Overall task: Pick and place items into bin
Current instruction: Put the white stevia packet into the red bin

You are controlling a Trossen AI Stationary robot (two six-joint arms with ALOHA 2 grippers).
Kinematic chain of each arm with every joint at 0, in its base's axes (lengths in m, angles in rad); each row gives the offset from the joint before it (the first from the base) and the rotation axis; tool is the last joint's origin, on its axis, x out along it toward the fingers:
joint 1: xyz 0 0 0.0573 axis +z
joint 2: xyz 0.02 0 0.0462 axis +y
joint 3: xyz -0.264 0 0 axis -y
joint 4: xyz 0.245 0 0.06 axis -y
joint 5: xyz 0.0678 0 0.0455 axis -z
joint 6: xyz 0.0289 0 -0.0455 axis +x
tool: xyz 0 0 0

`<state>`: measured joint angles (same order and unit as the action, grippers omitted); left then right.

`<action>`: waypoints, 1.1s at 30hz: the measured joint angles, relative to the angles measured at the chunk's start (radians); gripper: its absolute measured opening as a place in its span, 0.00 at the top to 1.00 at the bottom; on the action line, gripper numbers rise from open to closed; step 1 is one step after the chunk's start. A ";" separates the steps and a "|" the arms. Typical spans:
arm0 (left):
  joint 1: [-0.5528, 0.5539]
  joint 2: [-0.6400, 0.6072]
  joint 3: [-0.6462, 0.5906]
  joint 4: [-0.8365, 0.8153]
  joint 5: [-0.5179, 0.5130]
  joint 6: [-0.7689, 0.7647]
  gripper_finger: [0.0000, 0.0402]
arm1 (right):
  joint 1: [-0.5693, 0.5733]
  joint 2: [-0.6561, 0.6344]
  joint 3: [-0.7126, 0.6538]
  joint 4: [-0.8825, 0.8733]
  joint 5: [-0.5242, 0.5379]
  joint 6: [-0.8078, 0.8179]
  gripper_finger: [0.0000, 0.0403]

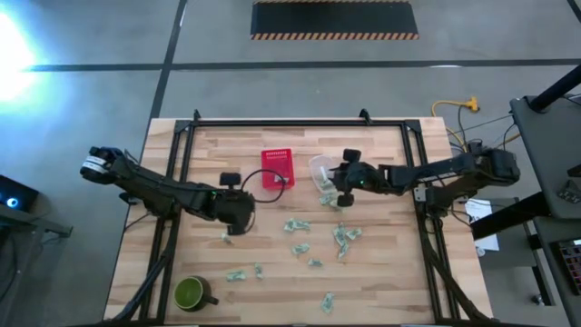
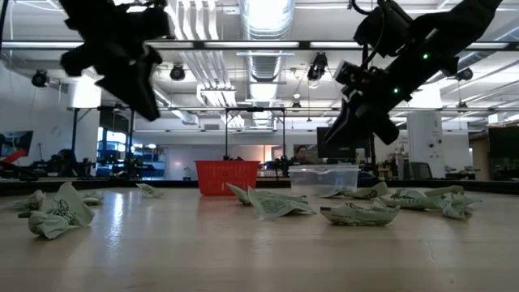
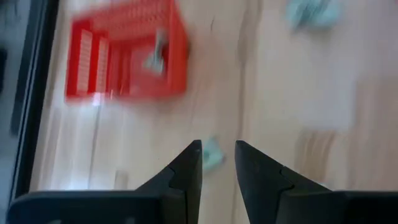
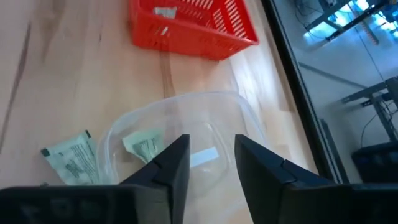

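We see the left gripper (image 1: 238,221) above the table's left-centre, its jaws parted a little and empty; in its wrist view one small wrapper piece (image 3: 212,154) lies on the wood partly hidden behind the fingers (image 3: 186,167), and the view is smeared, so we cannot read that piece's shape or direction. The right gripper (image 4: 211,163) hangs over a clear plastic container (image 4: 186,118) just right of the red basket (image 1: 278,168), jaws parted and holding nothing; a pale green-and-white piece (image 4: 144,145) lies inside the container, partly covered by one finger, and another piece (image 4: 73,157) lies flat on the table just outside its wall, long axis running roughly toward the basket. At least one piece (image 3: 157,55) rests inside the basket; its outline is hard to make out. The remaining items (image 1: 297,226) are scattered across the centre and front of the wooden table (image 1: 381,272), crumpled, with no common direction. A green mug (image 1: 190,292) stands at the front left corner. In the low view both arms are cut off by the upper edge.
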<state>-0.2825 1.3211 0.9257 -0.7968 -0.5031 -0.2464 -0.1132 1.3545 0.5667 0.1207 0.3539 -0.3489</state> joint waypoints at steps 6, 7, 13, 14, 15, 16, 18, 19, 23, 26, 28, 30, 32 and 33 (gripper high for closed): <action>0.011 0.037 -0.004 -0.092 -0.015 0.041 0.80 | 0.011 -0.099 0.000 -0.012 -0.164 -0.003 0.71; 0.021 0.045 -0.007 -0.095 -0.021 0.060 0.80 | 0.013 -0.115 0.000 -0.012 -0.209 -0.003 0.71; 0.132 0.058 -0.028 -0.084 -0.019 0.152 0.80 | 0.055 -0.199 0.000 -0.032 -0.437 0.054 0.73; 0.157 0.057 -0.033 -0.070 0.001 0.175 0.80 | 0.064 -0.210 0.000 -0.039 -0.466 0.067 0.74; 0.184 0.057 -0.037 -0.055 0.025 0.204 0.80 | 0.075 -0.221 0.000 -0.046 -0.492 0.082 0.73; 0.211 0.057 -0.041 -0.037 0.059 0.232 0.80 | 0.086 -0.230 0.000 -0.050 -0.515 0.100 0.73; 0.260 0.057 -0.047 -0.001 0.118 0.283 0.80 | 0.113 -0.244 0.000 -0.061 -0.541 0.131 0.73; 0.285 0.057 -0.049 0.014 0.143 0.309 0.80 | 0.128 -0.249 0.000 -0.066 -0.543 0.144 0.73; 0.366 0.065 -0.049 0.028 0.230 0.411 0.80 | 0.182 -0.259 -0.008 -0.067 -0.546 0.179 0.72; 0.419 0.083 -0.050 0.028 0.309 0.481 0.80 | 0.211 -0.255 -0.010 -0.068 -0.545 0.197 0.73; 0.441 0.101 -0.050 0.028 0.337 0.525 0.80 | 0.227 -0.247 -0.011 -0.067 -0.541 0.200 0.74; 0.453 0.120 -0.050 0.030 0.341 0.566 0.80 | 0.238 -0.240 -0.011 -0.066 -0.539 0.201 0.75; 0.461 0.144 -0.047 0.036 0.342 0.595 0.80 | 0.243 -0.237 -0.011 -0.065 -0.539 0.208 0.75; 0.466 0.155 -0.047 0.040 0.343 0.600 0.80 | 0.246 -0.236 -0.011 -0.063 -0.538 0.215 0.75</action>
<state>0.1832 1.4761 0.8791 -0.7572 -0.1602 0.3536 0.1326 1.1182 0.5552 0.0582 -0.1842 -0.1337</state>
